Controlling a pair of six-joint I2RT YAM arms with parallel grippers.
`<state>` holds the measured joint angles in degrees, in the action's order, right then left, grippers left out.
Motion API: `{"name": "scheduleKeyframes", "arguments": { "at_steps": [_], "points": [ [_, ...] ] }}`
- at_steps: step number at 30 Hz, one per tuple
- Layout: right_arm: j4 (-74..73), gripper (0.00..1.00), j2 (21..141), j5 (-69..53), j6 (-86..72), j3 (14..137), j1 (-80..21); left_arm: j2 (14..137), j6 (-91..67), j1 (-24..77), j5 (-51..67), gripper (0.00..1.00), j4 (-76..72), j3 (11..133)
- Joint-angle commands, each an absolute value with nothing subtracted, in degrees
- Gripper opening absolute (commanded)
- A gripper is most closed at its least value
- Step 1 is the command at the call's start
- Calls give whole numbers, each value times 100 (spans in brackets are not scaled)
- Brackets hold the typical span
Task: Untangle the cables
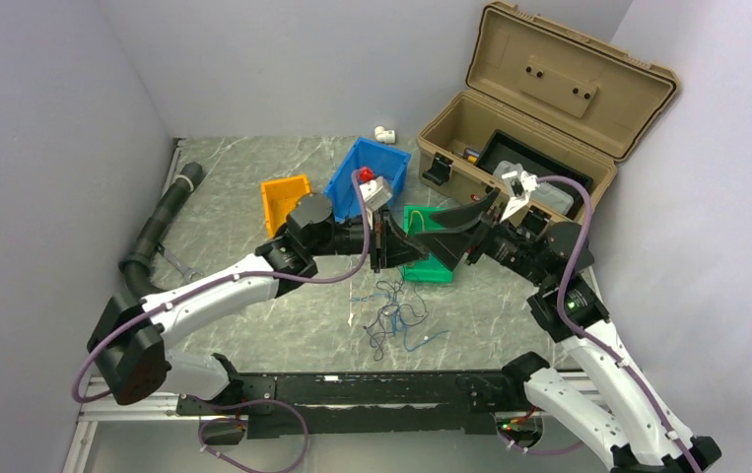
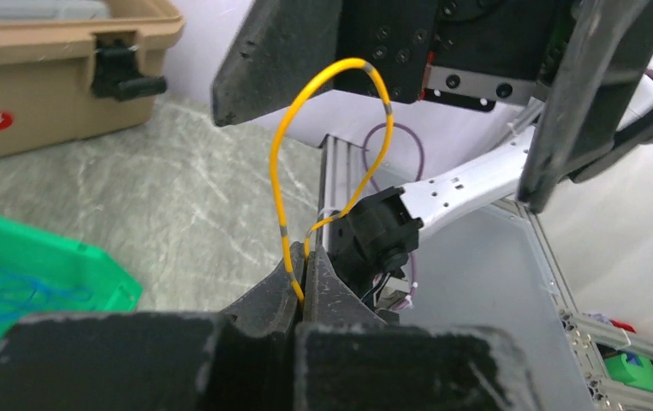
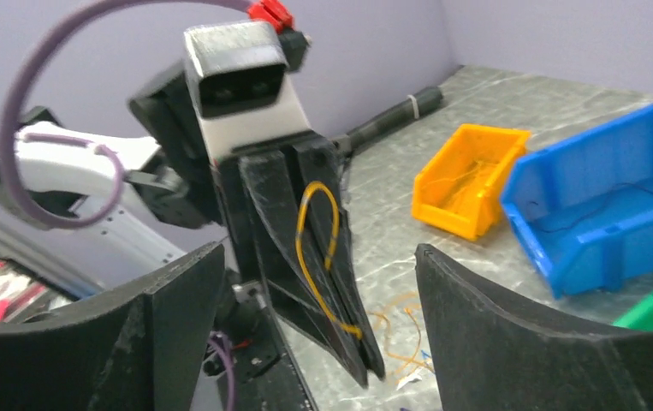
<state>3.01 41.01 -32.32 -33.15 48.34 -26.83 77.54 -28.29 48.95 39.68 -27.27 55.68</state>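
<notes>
A loose tangle of thin blue, dark and orange cables (image 1: 396, 313) lies on the marble table in front of the arms. My left gripper (image 1: 413, 251) is shut on one yellow-orange cable (image 2: 281, 184), which loops up from the closed jaws (image 2: 307, 257). My right gripper (image 1: 441, 241) is open and empty. Its fingers (image 3: 169, 325) stand on either side of the left gripper's tips, and the looped yellow cable (image 3: 305, 265) shows against them. Its gripper point (image 3: 318, 253) lies over the left jaws. More orange cables (image 3: 400, 330) lie on the table below.
An orange bin (image 1: 285, 202), a blue bin (image 1: 367, 177) and a green bin (image 1: 429, 258) sit behind the grippers; the green one holds blue wires (image 2: 14, 287). An open tan toolbox (image 1: 539, 118) stands back right. A black corrugated hose (image 1: 160, 227) runs along the left edge.
</notes>
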Motion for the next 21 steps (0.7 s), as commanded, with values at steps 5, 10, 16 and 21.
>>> {"name": "scheduleKeyframes", "arguments": {
  "at_steps": [5, 10, 16, 21],
  "points": [
    [-189, 87, 3414, -2443, -2764, 3923, -2716, 7102, -2507, 4409, 3416, 0, -334, 6453],
    [324, 86, 3180, -2787, -2630, 2960, -2715, 6853, -2234, 4394, 3306, 0, 441, 6905],
    [1373, 83, 3864, -3025, -2807, 2416, -2910, 6787, -2264, 4390, 3400, 0, 637, 7215],
    [1992, 83, 4599, -2958, -2660, 2538, -3326, 6769, -2293, 4390, 3380, 0, 664, 7325]
  ]
}}
